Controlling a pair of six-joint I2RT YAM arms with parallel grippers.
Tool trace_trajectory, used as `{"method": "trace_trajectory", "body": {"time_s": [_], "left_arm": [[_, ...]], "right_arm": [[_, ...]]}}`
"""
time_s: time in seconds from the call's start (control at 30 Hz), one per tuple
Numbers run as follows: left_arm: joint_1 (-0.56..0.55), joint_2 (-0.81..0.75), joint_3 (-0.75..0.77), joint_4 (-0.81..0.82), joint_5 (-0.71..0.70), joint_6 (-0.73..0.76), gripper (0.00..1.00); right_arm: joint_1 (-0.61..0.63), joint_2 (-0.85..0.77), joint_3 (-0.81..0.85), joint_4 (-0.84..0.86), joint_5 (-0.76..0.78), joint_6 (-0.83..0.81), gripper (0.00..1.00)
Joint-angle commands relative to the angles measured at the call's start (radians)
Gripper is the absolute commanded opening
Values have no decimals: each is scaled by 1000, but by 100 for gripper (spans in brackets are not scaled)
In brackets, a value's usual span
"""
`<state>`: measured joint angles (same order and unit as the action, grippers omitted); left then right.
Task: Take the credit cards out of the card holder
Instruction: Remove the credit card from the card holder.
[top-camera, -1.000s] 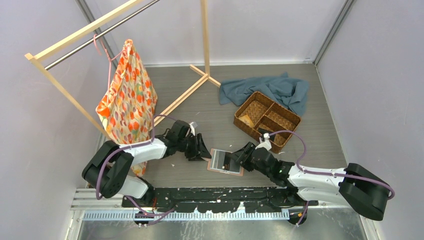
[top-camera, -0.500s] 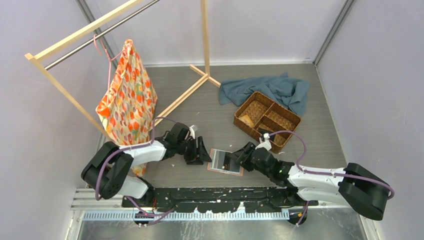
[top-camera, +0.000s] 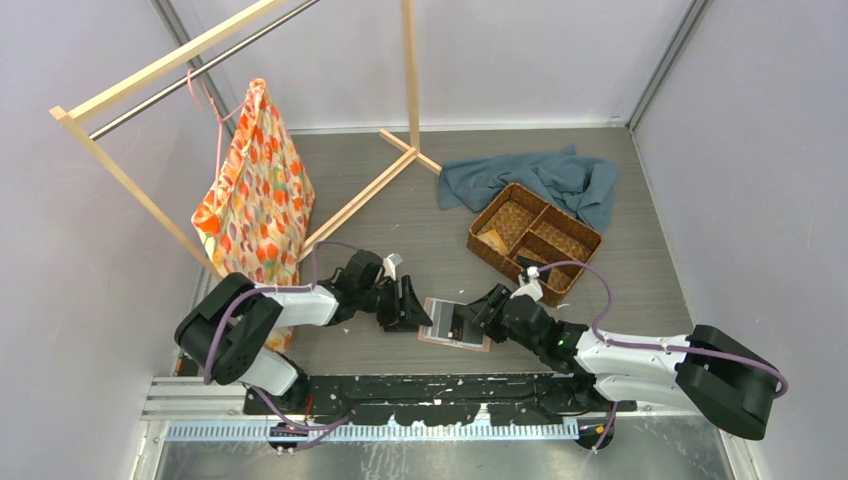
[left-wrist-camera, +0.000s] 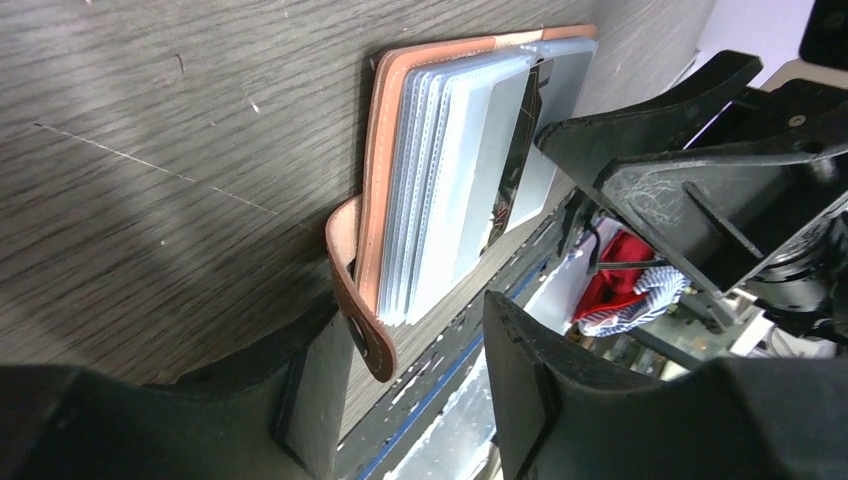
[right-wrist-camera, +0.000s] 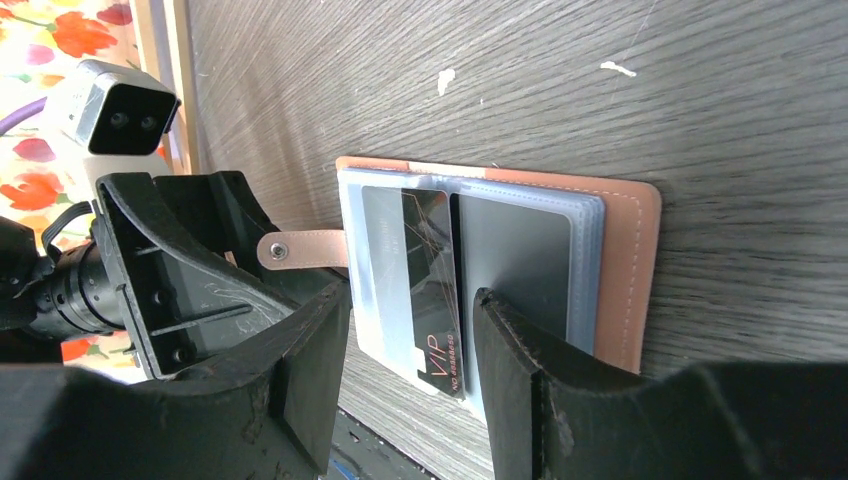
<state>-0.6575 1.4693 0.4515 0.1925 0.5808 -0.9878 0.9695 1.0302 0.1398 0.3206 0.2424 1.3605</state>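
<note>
The salmon-pink card holder lies open on the table between my two grippers. Its clear sleeves are fanned out, and its snap tab curls up beside my left finger. A black credit card marked VIP sticks partly out of a sleeve. My left gripper is open at the holder's left edge, with the tab between its jaws. My right gripper is open over the holder's right half. Its jaws straddle the black card's protruding end without closing on it.
A brown woven basket stands behind the right arm, with a tan flat piece in one compartment. A blue cloth lies behind it. A wooden rack with a flowered bag stands at the left. The table's near edge is just below the holder.
My left gripper has moved right to the holder's left edge, and its jaws have spread wider. The right gripper has not moved, and the holder has shifted slightly to the right.
</note>
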Motion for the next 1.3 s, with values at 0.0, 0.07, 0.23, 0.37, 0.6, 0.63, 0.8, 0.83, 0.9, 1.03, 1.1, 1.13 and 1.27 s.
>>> {"method": "trace_trajectory", "body": {"time_s": [0.0, 0.07, 0.23, 0.37, 0.6, 0.63, 0.8, 0.83, 0.9, 1.03, 1.1, 1.13, 1.27], "left_arm": [[-8, 40, -33, 107, -8, -54, 51], [-8, 47, -41, 153, 5, -79, 50], [-9, 46, -65, 267, 29, -138, 47], [-9, 43, -74, 331, 52, -170, 46], [-8, 43, -67, 312, 45, -166, 44], [-9, 45, -62, 284, 39, -155, 44], [-9, 30, -58, 229, 13, -137, 43], [-9, 16, -47, 159, -9, -123, 43], [-14, -45, -18, 32, -92, -76, 44], [-57, -247, 70, -246, -273, 18, 48], [-82, -311, 110, -307, -307, 42, 49], [-90, -326, 124, -316, -306, 46, 50], [-108, -273, 156, -299, -258, 47, 51]], "right_arm": [[2, 13, -12, -59, 26, -8, 54], [2, 13, -15, -57, 27, -6, 54], [2, 14, -26, -48, 29, 0, 54], [2, 8, -35, -46, 31, 5, 54], [2, -21, -59, -37, 35, 22, 54], [1, -32, -65, -35, 36, 25, 54], [2, -76, -102, -19, 38, 49, 54], [2, -88, -108, -25, 41, 51, 54], [2, -113, -107, -53, 44, 53, 54], [2, -165, -93, -132, 54, 40, 54], [1, -189, -86, -165, 59, 35, 54], [1, -202, -82, -194, 61, 30, 54], [1, -282, -49, -323, 80, 5, 54]]}}
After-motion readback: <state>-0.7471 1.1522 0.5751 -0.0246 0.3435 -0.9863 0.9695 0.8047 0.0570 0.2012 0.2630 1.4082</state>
